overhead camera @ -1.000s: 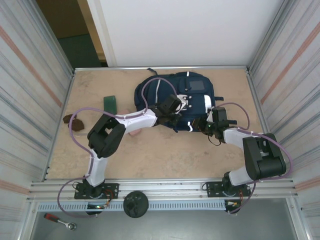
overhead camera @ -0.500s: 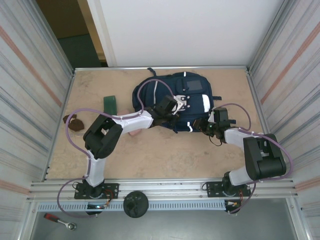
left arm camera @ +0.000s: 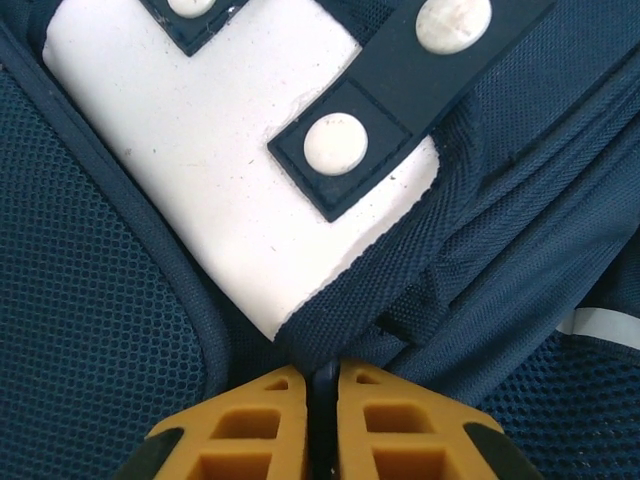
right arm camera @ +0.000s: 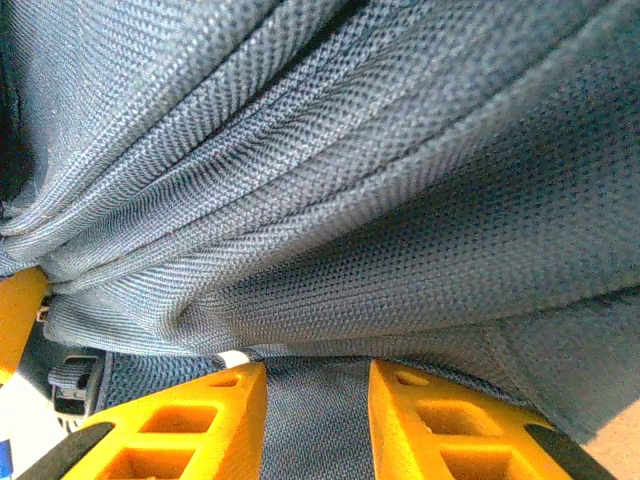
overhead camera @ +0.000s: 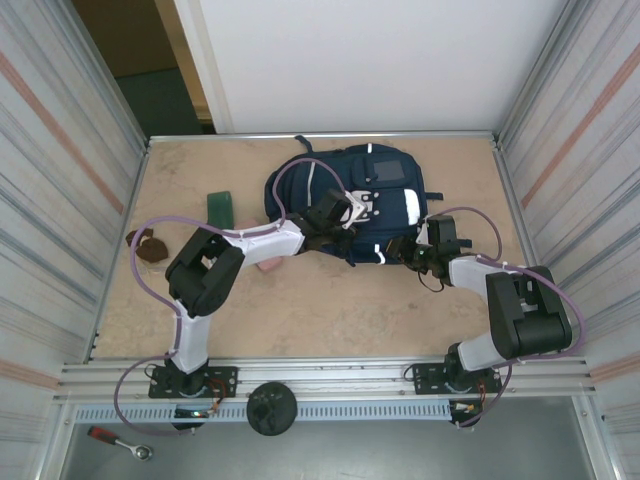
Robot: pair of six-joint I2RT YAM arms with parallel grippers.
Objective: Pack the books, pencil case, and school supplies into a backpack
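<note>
My left end effector (left arm camera: 322, 368) has dragged slightly leftward, tugging the backpack (overhead camera: 385, 195) along. Its fingers sit nearly together on a fold below the white patch (left arm camera: 230, 190). My right end effector (right arm camera: 315, 368) clamps fabric at the backpack's near edge. I judge we're spreading the opening; the pencil case (overhead camera: 268, 264) waits on the counter (overhead camera: 330, 310).

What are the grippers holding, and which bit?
Both pinch the backpack: left gripper a fold by the white patch, right gripper a fold of its fabric.

Navy mesh backpack (overhead camera: 385, 200), white dotted patch (left arm camera: 200, 150), green block (overhead camera: 221, 208), tan table (overhead camera: 330, 310)
</note>
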